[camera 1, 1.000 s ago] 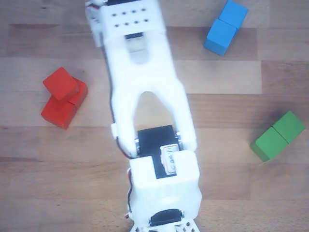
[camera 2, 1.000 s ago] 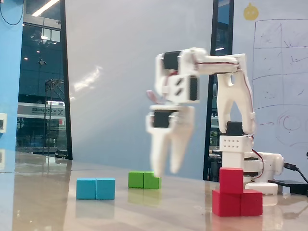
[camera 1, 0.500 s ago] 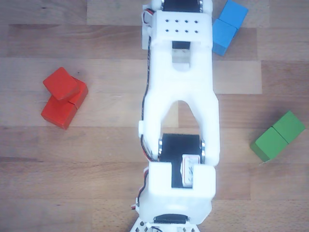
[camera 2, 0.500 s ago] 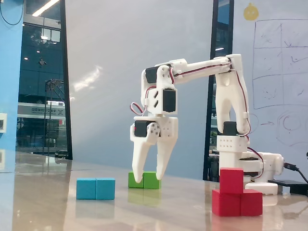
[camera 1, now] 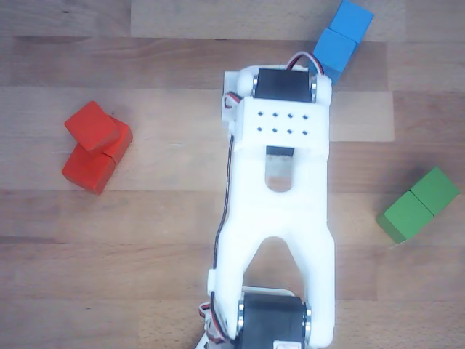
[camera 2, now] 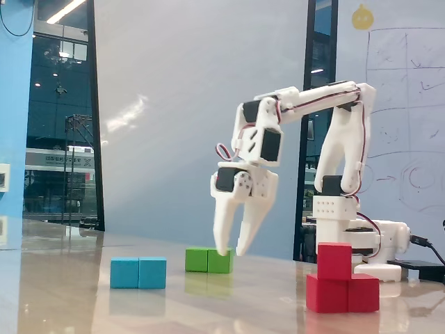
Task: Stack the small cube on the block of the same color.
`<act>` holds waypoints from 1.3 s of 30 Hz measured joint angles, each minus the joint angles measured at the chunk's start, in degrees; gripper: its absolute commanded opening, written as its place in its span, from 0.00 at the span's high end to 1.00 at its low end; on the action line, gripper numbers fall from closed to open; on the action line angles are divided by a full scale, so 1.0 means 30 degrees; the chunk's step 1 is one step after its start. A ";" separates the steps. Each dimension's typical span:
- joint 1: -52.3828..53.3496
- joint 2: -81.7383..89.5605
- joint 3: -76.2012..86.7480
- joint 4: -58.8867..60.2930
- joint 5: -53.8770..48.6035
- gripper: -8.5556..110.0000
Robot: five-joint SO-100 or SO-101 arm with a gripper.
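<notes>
1. The small cube [camera 1: 91, 125] sits on top of the red block [camera 1: 93, 163], turned slightly askew to it. In the other view the pair lies toward the left edge of the table [camera 1: 160, 211].
2. In the fixed view the small cube [camera 2: 334, 261] stands on the left half of the red block [camera 2: 343, 293]. This leaves the block's right half bare on top. The stack is at the right of that view, in front of the arm's base [camera 2: 348, 229].
3. The end effector [camera 2: 232, 249] is empty. Its two fingers point down with a clear gap between their tips. It hangs above the table, not touching any block.
4. In the fixed view the end effector's tips appear just over the green block [camera 2: 208, 260]. How far in front of or behind the block they are cannot be told from this side.
5. The blue block [camera 2: 138, 272] lies at the left of the fixed view, well apart from the red stack.
6. In the other view the white arm [camera 1: 280, 211] runs up the middle of the table. It covers part of the blue block [camera 1: 341, 36], which lies near the top edge.
7. The green block [camera 1: 418, 204] lies close to the right edge in the other view, tilted and apart from the arm.
8. The end effector itself does not show in the other view.
</notes>
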 measured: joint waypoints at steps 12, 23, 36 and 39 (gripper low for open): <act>0.0000 0.6973 0.7617 -0.2959 0.0000 0.93; 0.0000 1.5615 1.3506 -0.3105 0.0000 0.93; 0.0000 2.3291 1.5293 0.1699 0.1553 0.93; 0.0000 2.5576 1.5586 0.2783 0.2021 0.93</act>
